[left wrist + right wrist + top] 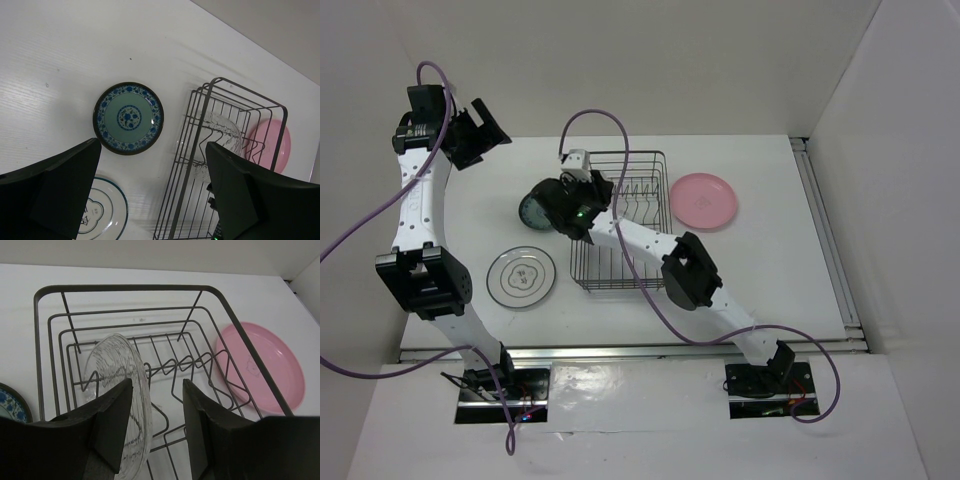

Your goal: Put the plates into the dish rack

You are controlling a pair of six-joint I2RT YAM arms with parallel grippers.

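The dark wire dish rack (620, 270) stands mid-table. The small clear wavy-edged glass plate (115, 370) stands upright among its prongs; it also shows in the left wrist view (222, 131). My right gripper (157, 385) is open over the rack's left end, its left finger right beside that plate. The pink plate (703, 200) lies flat right of the rack. The teal-blue patterned plate (128, 118) lies left of the rack. The clear plate with the dark ringed rim (521, 277) lies nearer. My left gripper (478, 135) is open and empty, high at the back left.
White walls close in the table at the back and on both sides. A metal rail (825, 240) runs along the table's right edge. The right arm's elbow (692, 270) hangs over the rack's near right corner.
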